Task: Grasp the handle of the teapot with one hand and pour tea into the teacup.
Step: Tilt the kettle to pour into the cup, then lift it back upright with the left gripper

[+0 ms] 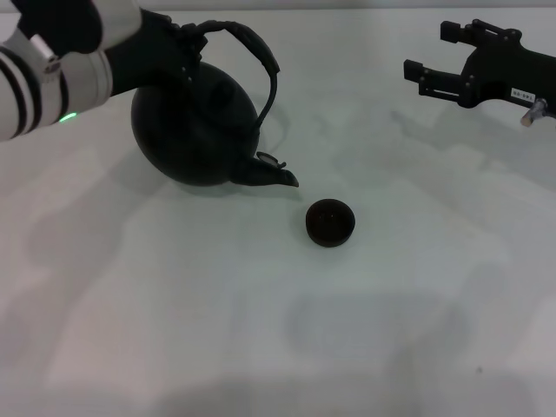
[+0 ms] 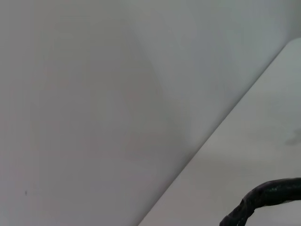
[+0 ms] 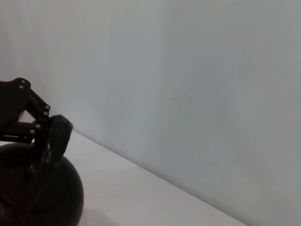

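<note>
The black teapot (image 1: 195,130) is tilted, its short spout (image 1: 276,176) pointing down and to the right. The spout tip ends a little left of the small black teacup (image 1: 330,221), which stands on the white table. My left gripper (image 1: 184,45) is shut on the arched handle (image 1: 256,52) at its left end. A bit of the handle shows in the left wrist view (image 2: 268,195). The right wrist view shows the teapot (image 3: 42,197) and the left gripper (image 3: 28,122) on the handle (image 3: 55,141). My right gripper (image 1: 432,56) is open and empty, hanging at the far right.
The white table (image 1: 261,347) spreads around the cup. Its far edge meets a plain wall (image 3: 188,70).
</note>
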{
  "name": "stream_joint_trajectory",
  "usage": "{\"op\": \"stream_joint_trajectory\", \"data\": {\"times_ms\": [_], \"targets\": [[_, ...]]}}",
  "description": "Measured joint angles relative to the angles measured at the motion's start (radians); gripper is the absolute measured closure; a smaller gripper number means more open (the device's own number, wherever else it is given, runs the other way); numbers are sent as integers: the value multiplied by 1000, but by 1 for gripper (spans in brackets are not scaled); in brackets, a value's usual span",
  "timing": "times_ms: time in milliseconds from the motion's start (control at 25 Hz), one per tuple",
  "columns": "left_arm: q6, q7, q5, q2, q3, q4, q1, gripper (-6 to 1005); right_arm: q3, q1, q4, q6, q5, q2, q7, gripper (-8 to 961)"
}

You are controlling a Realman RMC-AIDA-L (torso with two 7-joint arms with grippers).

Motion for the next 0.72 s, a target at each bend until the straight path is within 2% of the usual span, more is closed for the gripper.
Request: {"op": "stream_joint_trajectory", "data": {"times_ms": [40,280,720], "targets": [[-13,-44,56,0,26,12,-3,907,0,1,0,0,0,0,0,106],[-40,-129,149,0,72,33,-7,906,9,4,4,-2,2,0,-2,106],[-51,-163,181,0,117,51,-26,907,12,2,2,-3,1,0,-3,105]]}}
